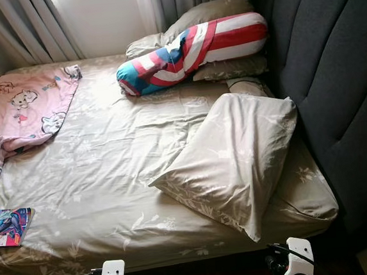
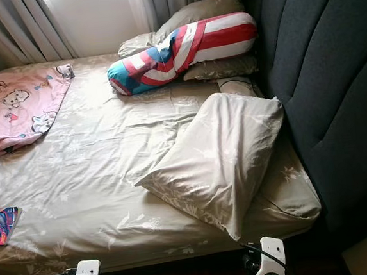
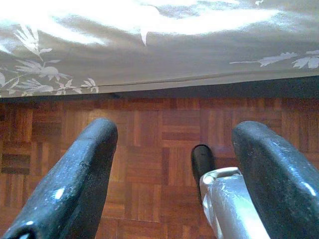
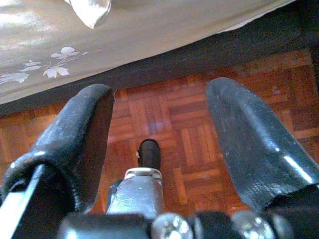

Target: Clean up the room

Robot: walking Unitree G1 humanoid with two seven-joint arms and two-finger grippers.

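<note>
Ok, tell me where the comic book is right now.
The comic book lies flat on the bed sheet at the near left corner, on the robot's left, below the pink blanket and well apart from the big pillow.

pillow [image 1: 234,162]: beige, askew on bed | blanket [image 1: 23,106]: pink, rumpled, far corner | book [image 1: 8,226]: near edge

Bed [image 1: 110,182]: grey pillow [image 1: 233,159]; striped bolster [image 1: 192,53]; pink blanket [image 1: 23,106]; book [image 1: 8,227].
</note>
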